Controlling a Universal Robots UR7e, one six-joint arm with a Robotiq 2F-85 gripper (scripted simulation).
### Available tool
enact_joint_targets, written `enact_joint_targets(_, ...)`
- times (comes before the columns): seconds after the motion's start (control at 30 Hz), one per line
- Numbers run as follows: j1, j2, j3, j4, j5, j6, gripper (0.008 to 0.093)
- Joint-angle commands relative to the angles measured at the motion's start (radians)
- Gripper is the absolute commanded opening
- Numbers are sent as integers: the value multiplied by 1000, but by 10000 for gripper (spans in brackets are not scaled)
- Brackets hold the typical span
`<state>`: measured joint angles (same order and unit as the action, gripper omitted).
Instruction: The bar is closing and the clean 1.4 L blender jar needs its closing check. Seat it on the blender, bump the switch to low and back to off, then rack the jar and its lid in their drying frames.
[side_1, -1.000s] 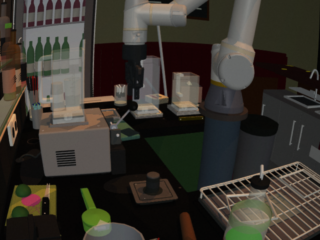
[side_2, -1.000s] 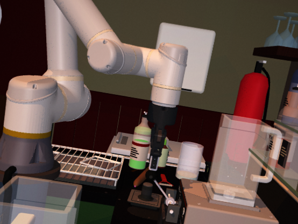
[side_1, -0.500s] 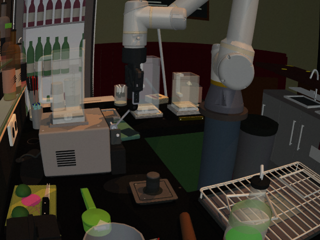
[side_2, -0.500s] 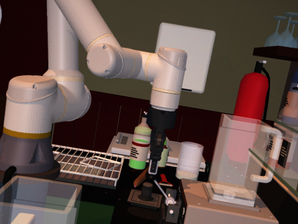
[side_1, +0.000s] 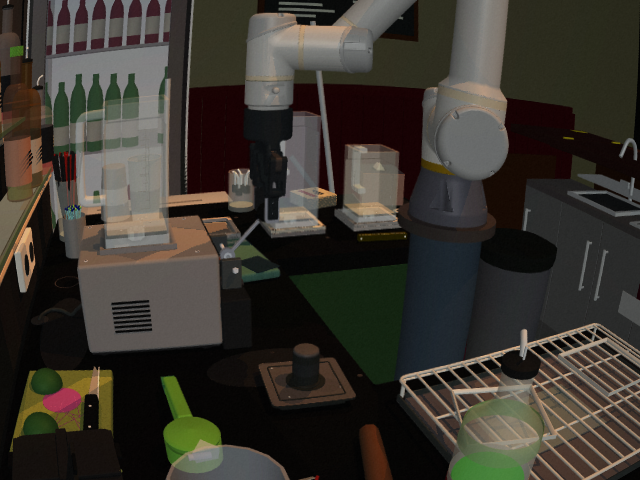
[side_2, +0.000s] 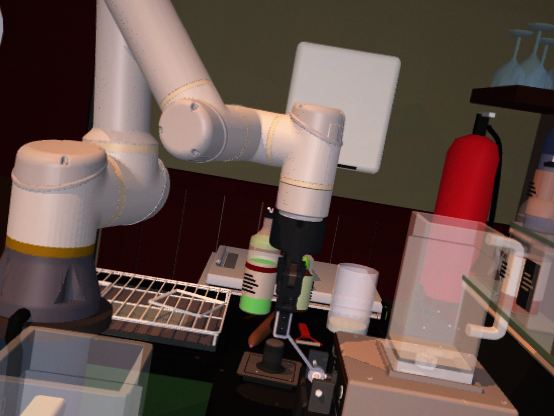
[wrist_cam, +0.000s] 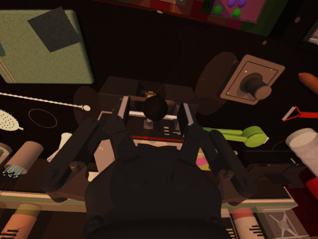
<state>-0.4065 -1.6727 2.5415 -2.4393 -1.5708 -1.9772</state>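
Note:
The clear blender jar (side_1: 124, 170) (side_2: 440, 295) sits upright on the grey blender base (side_1: 150, 289) (side_2: 415, 390). A thin switch lever (side_1: 243, 235) (side_2: 300, 352) slants up from the pivot on the base's side, ending in a dark ball knob (wrist_cam: 155, 108). The square lid with its round black knob (side_1: 306, 380) (side_2: 272, 362) (wrist_cam: 253, 81) lies flat on the dark counter in front of the blender. The white wire drying rack (side_1: 532, 398) (side_2: 165, 305) stands by the arm's pedestal. My gripper (side_1: 271, 209) (side_2: 281, 325) (wrist_cam: 155, 113) hangs straight down with the ball knob between its fingers; it is open and holds nothing.
The arm's blue-grey pedestal (side_1: 444, 279) rises beside a green mat (side_1: 362, 315). Two other clear jars on stands (side_1: 369, 186) sit at the back of the counter. A green scoop (side_1: 186, 429), a rolling pin (side_1: 375, 454) and a cutting board (side_1: 62, 403) lie at the near edge.

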Motion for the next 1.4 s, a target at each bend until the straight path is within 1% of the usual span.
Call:
enact_joint_targets(0.0, 0, 3, 1, -6, 0, 0, 680)
enact_joint_targets(0.23, 0, 22, 8, -32, 0, 0, 680)
enact_joint_targets(0.67, 0, 24, 9, -35, 0, 0, 680)
enact_joint_targets(1.37, 0, 24, 9, -35, 0, 0, 265)
